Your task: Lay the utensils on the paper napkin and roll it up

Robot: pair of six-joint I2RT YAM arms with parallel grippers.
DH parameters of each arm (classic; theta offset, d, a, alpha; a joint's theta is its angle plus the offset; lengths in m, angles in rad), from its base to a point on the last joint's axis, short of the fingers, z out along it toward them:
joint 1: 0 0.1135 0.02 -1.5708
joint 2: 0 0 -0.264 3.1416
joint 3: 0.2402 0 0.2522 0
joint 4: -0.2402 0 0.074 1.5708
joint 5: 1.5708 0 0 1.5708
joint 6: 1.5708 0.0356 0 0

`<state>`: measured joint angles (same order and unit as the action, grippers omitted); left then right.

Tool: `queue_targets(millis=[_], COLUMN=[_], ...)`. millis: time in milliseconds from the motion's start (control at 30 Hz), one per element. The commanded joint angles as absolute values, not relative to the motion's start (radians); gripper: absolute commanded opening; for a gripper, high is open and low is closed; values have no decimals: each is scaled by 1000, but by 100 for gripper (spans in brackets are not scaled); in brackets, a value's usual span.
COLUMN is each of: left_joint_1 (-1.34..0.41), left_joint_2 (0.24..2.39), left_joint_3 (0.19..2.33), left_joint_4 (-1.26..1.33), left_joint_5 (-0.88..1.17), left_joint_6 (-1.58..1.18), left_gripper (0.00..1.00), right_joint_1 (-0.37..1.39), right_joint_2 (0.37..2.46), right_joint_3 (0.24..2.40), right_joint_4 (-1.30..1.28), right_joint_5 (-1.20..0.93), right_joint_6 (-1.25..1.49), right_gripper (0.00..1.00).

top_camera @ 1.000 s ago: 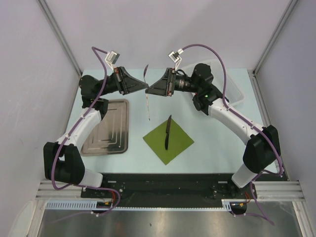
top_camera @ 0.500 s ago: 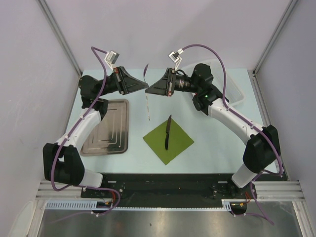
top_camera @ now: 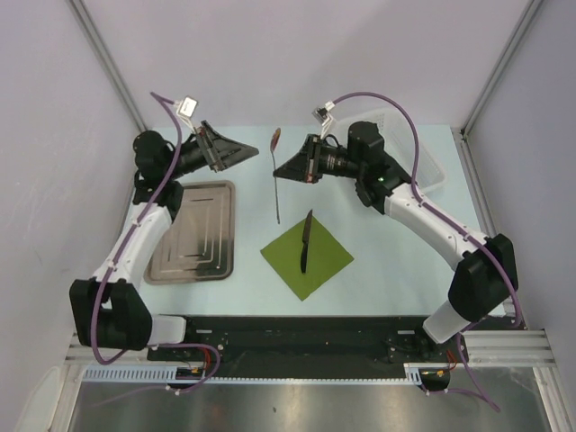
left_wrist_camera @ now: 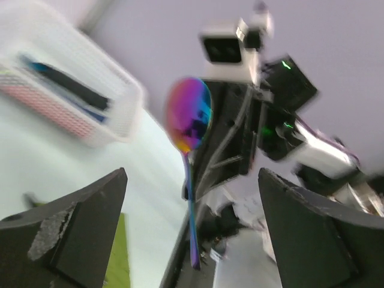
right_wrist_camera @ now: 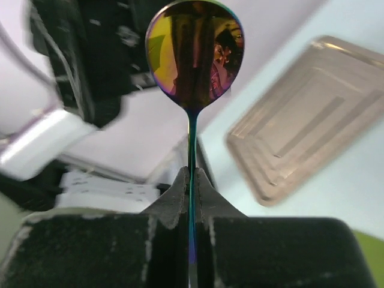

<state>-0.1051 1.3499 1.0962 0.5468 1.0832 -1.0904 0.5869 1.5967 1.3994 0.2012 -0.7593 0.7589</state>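
Pinching the spoon (right_wrist_camera: pixel 195 48) by its stem, jaws shut, the R hand (right_wrist_camera: pixel 192 180) is mid-carry w/ the L hand (top_camera: pixel 243 151) wide open, clear of it, so next prob. needs lowering onto the paper napkin (top_camera: pixel 328 256) below it, beside the dark utensil (top_camera: pixel 306 241).

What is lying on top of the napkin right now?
One dark utensil lies along the middle of the napkin; the rest of the sheet is bare. Anything beneath the utensil or the sheet is hidden.
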Motion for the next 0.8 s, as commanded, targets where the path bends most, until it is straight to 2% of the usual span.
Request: queue_targets(millis=[0, 67, 133, 167, 267, 367, 500, 633, 767], left_joint_1=[-45, -51, -57, -63, -107, -121, -120, -117, -118], left_joint_2=[1240, 1198, 1152, 1135, 1083, 1048, 1015, 1072, 1111], left_joint_3=[1169, 1193, 1168, 1157, 1123, 1098, 1034, 1098, 1066], left_joint_4=[18, -150, -195, -204, -250, -276, -200, -294, -299], left_joint_5=[814, 622, 511, 386, 238, 227, 181, 217, 235], left_joint_6=[-564, -378, -283, -247, -131, -115, -100, -111, -218], left_gripper=[100, 100, 100, 100, 100, 100, 100, 100, 100], right_joint_1=[575, 562, 555, 563, 591, 601, 606, 632, 641], right_joint_2=[1487, 1473, 1468, 1473, 1508, 1589, 1680, 1712, 1758], right_joint_3=[1333, 1252, 1206, 1178, 1164, 1192, 1238, 1241, 1246], right_joint_4=[-115, -181, -199, -231, -291, -354, -376, -379, -377], right_joint_5=[-469, -387, -299, -251, -115, -26, -8, 34, 14], right_joint_6=[537, 506, 488, 451, 442, 468, 518, 546, 586], right_gripper=[0, 0, 0, 0, 0, 0, 0, 0, 0])
